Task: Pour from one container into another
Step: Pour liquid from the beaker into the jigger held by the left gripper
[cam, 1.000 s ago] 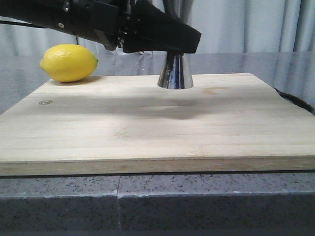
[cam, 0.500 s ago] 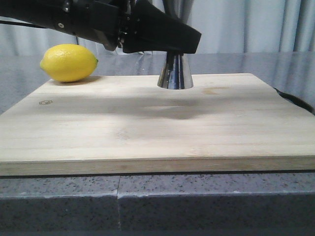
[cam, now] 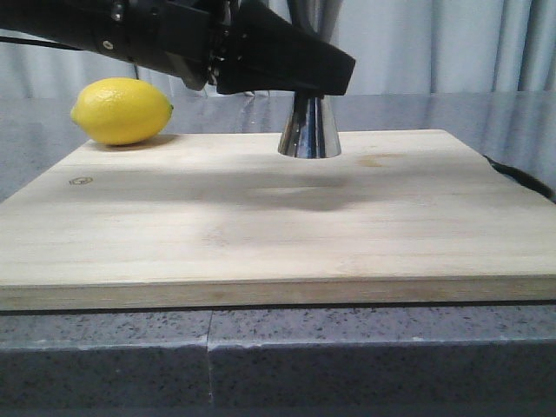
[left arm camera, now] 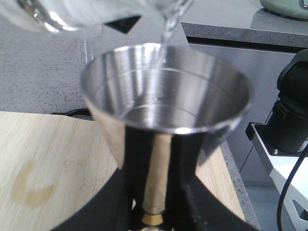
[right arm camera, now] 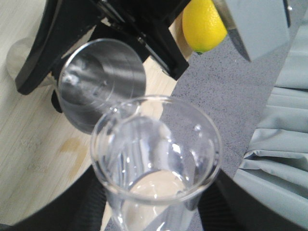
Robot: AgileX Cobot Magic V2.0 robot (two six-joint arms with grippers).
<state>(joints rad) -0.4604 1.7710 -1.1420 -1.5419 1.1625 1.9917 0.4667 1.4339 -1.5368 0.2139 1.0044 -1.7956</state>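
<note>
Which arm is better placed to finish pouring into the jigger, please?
The right: its jaws hold the tilted beaker above the jigger, water streaming in. The left gripper just steadies the jigger's waist.

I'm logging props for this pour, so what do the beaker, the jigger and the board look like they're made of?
Beaker: clear glass by its look, see-through walls with bright glints, though clear plastic is possible. Jigger: polished steel, mirror-like reflections, with a gold band at the waist. Board: pale wood, maybe bamboo, matte with fine lengthwise grain.
</note>
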